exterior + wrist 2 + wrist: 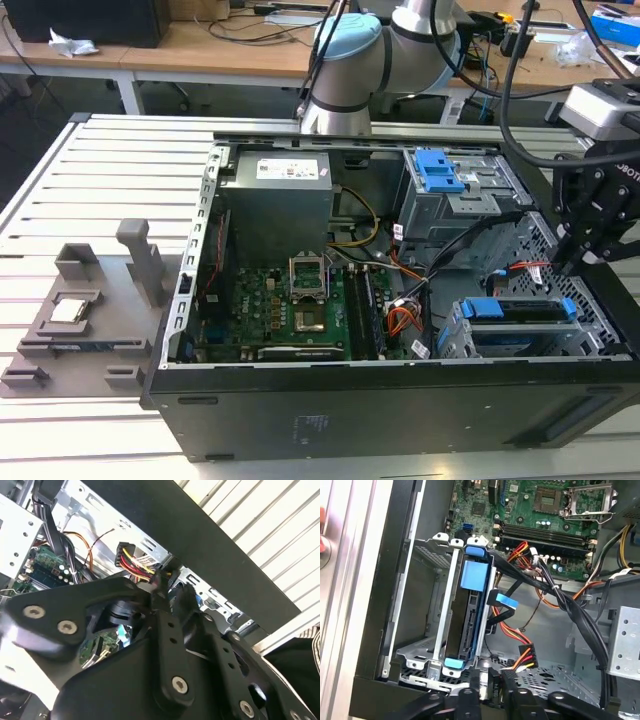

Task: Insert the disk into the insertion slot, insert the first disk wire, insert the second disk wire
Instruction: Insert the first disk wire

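the gripper (161, 586) has its jaws drawn narrow. as far as i can judge, they are not yet closed on the first disk wire (524, 656) at its red, orange and yellow leads, just behind the black plug. in the exterior view the gripper hangs at about three o'clock of the open computer case (400, 420), above the middle of the case's right-hand edge.

just beside it, at about four o'clock of the case, the disk (465, 625) already sits in the insertion slot (415, 652), its blue caddy between the metal rails. no plug is on its connector edge yet.

the main risk is the grip itself. a plug held by its leads and not by its body can swing or tilt, meet the disk's socket askew, and jam or ride over the edge.

a second risk is the blue-tabbed cable plug (502, 601), which lies just beside the disk's end, with a thick black cable bundle (580, 625) crossing near it. either could catch the gripper or get pushed into the socket's way.

the leads look short, so pulling them taut could drag the plug out of the grip.

a hard push could also knock the gripper against the cage's rim.
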Action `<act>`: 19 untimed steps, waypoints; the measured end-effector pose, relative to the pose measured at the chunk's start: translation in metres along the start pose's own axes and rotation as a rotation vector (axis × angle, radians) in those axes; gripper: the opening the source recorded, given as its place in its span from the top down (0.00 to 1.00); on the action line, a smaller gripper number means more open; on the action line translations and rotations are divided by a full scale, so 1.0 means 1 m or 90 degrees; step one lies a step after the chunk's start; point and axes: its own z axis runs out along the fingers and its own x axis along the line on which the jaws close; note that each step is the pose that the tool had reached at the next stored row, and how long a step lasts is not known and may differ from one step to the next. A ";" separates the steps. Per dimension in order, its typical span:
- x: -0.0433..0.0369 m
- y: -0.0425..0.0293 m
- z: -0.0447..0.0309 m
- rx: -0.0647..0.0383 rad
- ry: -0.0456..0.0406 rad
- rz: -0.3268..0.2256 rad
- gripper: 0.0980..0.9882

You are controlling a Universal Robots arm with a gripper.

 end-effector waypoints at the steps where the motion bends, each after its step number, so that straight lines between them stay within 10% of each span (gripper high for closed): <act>1: 0.0000 0.0000 -0.0001 0.000 0.0012 0.000 0.87; 13: 0.0004 0.0010 -0.0060 -0.001 0.0091 0.000 0.92; 19: 0.0042 0.0182 -0.0045 0.000 0.0021 0.000 0.92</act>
